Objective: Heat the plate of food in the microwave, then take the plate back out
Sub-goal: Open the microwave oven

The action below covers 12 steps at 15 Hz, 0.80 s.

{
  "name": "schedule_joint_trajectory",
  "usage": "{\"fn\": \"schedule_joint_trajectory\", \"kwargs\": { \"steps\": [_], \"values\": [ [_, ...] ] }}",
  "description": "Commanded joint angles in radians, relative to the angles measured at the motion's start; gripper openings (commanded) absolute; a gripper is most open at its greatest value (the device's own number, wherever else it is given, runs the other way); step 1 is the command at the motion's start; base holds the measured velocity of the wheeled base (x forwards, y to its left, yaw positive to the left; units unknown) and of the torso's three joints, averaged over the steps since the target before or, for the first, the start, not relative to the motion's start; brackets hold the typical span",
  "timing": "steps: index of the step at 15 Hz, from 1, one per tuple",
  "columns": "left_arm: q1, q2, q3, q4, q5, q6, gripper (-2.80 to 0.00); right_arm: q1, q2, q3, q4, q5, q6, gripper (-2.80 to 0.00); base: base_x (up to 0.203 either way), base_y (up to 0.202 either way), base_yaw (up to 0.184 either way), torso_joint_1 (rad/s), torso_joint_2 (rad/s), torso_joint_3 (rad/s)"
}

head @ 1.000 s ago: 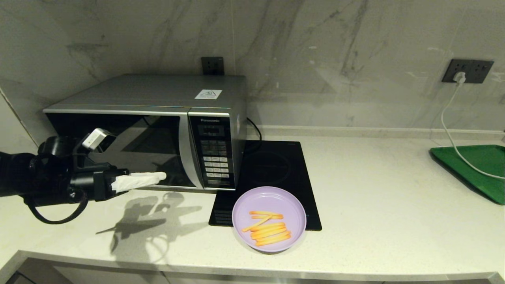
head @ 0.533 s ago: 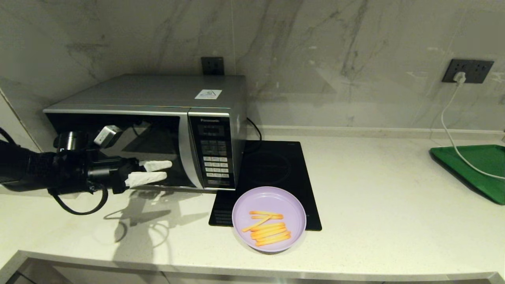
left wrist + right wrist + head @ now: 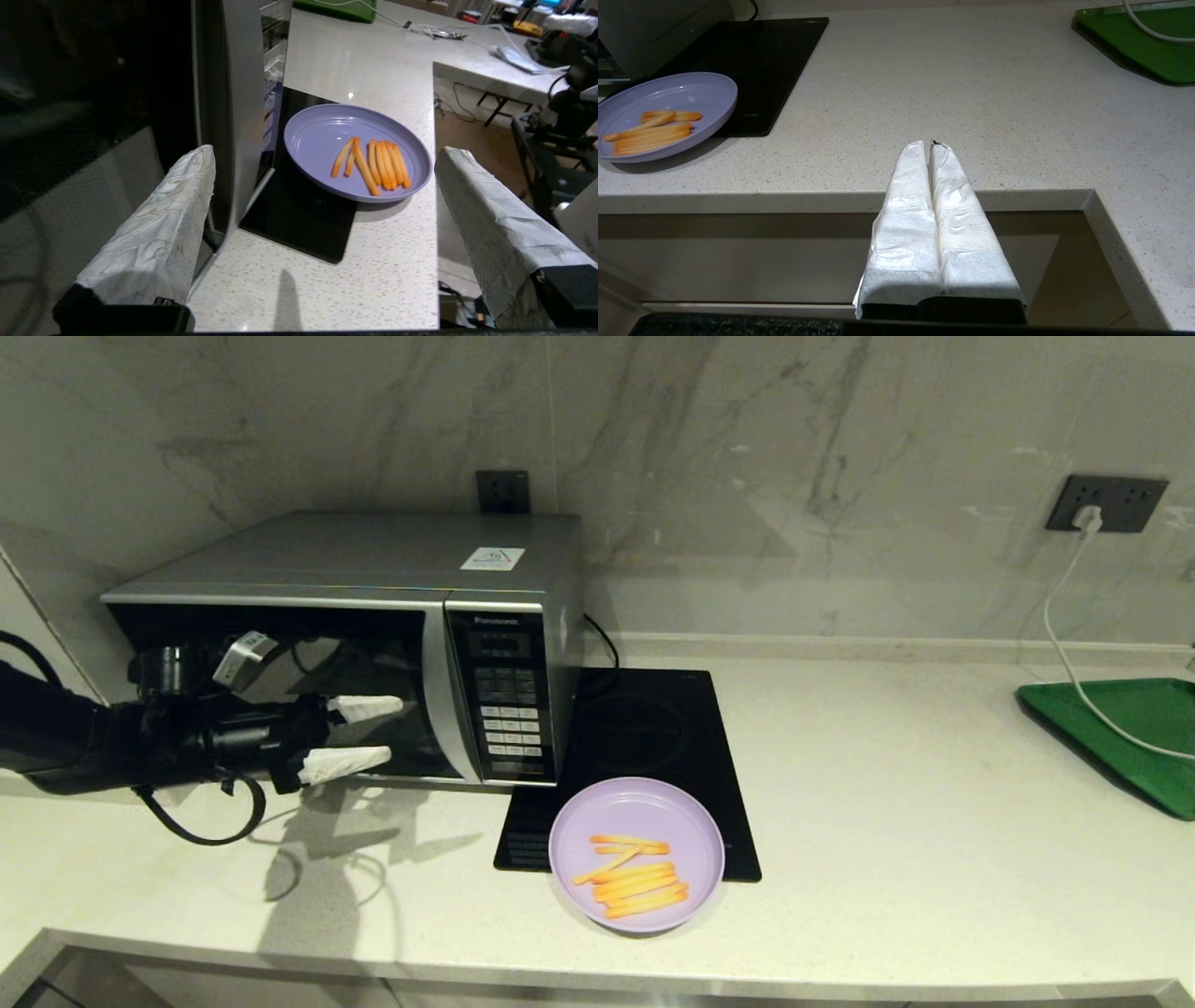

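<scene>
The microwave (image 3: 373,607) stands at the back left of the counter, its dark glass door shut. My left gripper (image 3: 392,730) hovers open in front of the door glass, fingertips pointing at the curved silver handle strip (image 3: 439,700), nothing between them. In the left wrist view the left gripper (image 3: 325,151) shows one wrapped finger (image 3: 173,205) close by the door edge. The plate of food (image 3: 637,854), lilac with orange fries, rests on the counter and the hob's front edge; it also shows as the plate (image 3: 308,140) and the plate (image 3: 668,98). My right gripper (image 3: 930,144) is shut above the counter's front edge.
A flat black hob (image 3: 644,728) lies right of the microwave. A green tray (image 3: 1130,728) sits at the far right with a white cable (image 3: 1064,653) running across it from a wall socket. Bare counter lies between the hob and the tray.
My left gripper's fingers have spread from shut to wide open, and the arm has risen a little in front of the microwave door. The plate has not moved.
</scene>
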Motion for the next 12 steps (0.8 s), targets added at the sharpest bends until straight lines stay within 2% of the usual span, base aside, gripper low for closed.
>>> {"fn": "schedule_joint_trajectory", "kwargs": {
  "steps": [1,7,12],
  "values": [
    [-0.005,0.006,0.001,-0.034,-0.009,0.004,0.00,0.000,0.000,-0.001,0.000,0.000,0.001,-2.80,0.000,0.000,0.000,0.000,0.00,0.000],
    [-0.053,0.007,0.025,-0.046,-0.008,0.027,0.00,0.000,0.000,-0.001,0.000,0.000,0.001,-2.80,0.000,0.000,0.000,0.000,0.00,0.000],
    [-0.062,0.024,0.026,-0.048,-0.006,0.029,0.00,0.000,0.000,-0.001,0.000,0.000,0.001,-2.80,0.000,0.000,0.000,0.000,0.00,0.000]
  ]
}}
